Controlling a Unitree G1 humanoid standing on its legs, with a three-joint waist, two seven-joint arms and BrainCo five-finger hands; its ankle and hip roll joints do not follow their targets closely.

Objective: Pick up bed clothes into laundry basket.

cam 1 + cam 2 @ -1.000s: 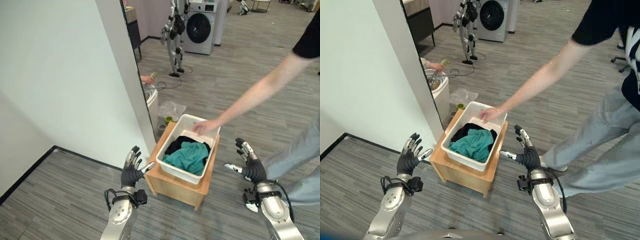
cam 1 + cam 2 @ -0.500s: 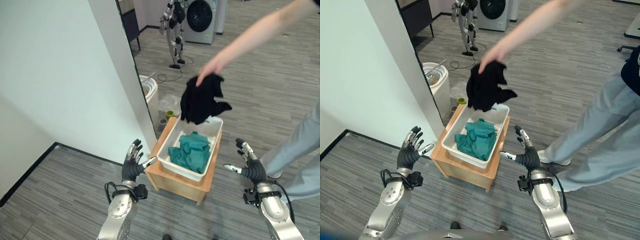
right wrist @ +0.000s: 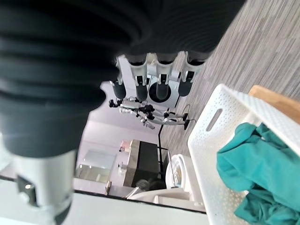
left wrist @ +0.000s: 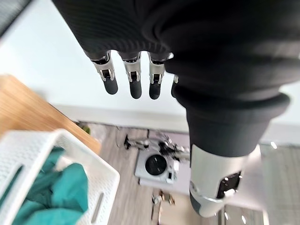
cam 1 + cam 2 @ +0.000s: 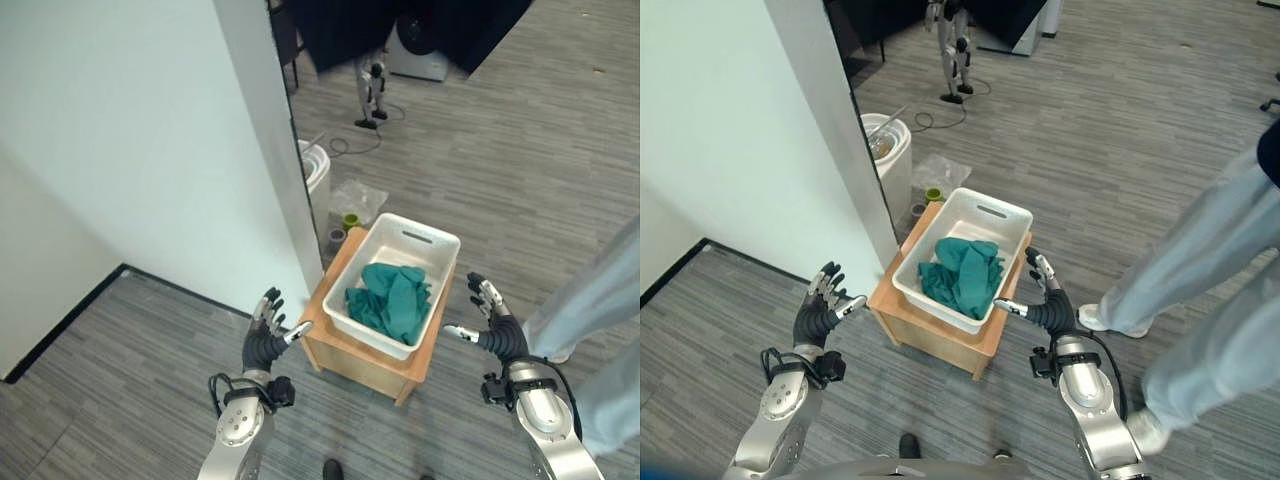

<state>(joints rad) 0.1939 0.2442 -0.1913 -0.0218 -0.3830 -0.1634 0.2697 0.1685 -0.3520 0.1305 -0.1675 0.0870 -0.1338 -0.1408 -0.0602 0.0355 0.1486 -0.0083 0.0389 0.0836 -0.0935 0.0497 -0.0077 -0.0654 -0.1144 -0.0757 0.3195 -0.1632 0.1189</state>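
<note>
A white laundry basket (image 5: 430, 240) stands on a low wooden table (image 5: 355, 362) in front of me. Inside it lies a crumpled teal cloth (image 5: 392, 303). My left hand (image 5: 265, 340) hovers open to the left of the table, apart from it. To the basket's right, my right hand (image 5: 490, 328) is held up with straight fingers, touching nothing. The left wrist view shows that hand's straight fingers (image 4: 136, 84) clear of the basket (image 4: 93, 178). A black garment (image 5: 400, 25) hangs blurred at the top of the left eye view.
A white wall (image 5: 150, 150) ends in a corner just left of the table. Behind it are a white bin (image 5: 315, 175) and another robot (image 5: 372, 90). A person's legs (image 5: 600, 330) stand close on the right. Grey plank floor lies all around.
The person has lifted the black garment out of the basket, up to the view's top edge, and their arm is gone. Only teal cloth lies in the basket. My hands have barely moved.
</note>
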